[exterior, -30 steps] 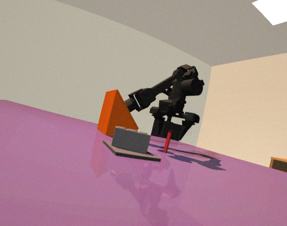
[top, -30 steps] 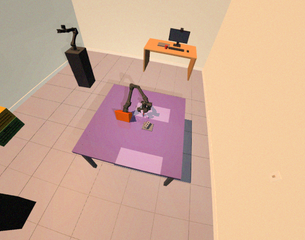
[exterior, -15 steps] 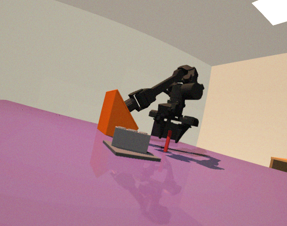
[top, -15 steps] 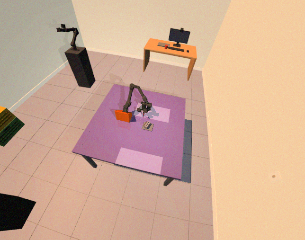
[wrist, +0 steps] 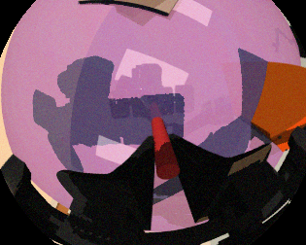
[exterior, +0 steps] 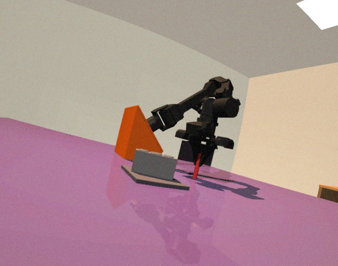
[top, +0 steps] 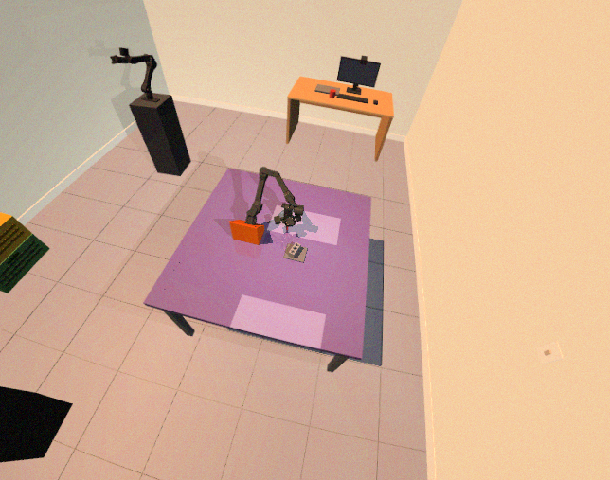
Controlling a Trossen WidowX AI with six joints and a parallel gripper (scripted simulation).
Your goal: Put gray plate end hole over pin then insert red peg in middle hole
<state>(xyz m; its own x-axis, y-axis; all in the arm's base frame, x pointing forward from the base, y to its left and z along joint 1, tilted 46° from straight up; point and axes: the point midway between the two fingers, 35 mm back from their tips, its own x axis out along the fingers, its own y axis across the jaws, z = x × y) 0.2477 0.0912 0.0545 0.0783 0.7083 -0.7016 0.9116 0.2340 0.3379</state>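
Note:
The red peg [exterior: 196, 171] [wrist: 165, 153] stands nearly upright, its lower end at the table top. My gripper [top: 287, 226] [exterior: 198, 162] [wrist: 161, 139] points down and is shut on the peg's upper part. The gray plate [top: 294, 249] [exterior: 154, 164] is a thick block lying on the flat base [top: 298, 258] [exterior: 145, 178] [wrist: 154, 1], with its upper face above the base. Several marks show on its upper face in the top view. The pin cannot be seen. The gripper is beside the base, apart from it. The wrist view cuts off most of the plate.
An orange wedge-shaped block [top: 246, 232] [exterior: 135, 135] [wrist: 286, 94] stands by the arm's foot, to one side of the base. The purple table [top: 198, 282] carries all of these. A desk with a monitor and a second arm on a black pedestal are far off.

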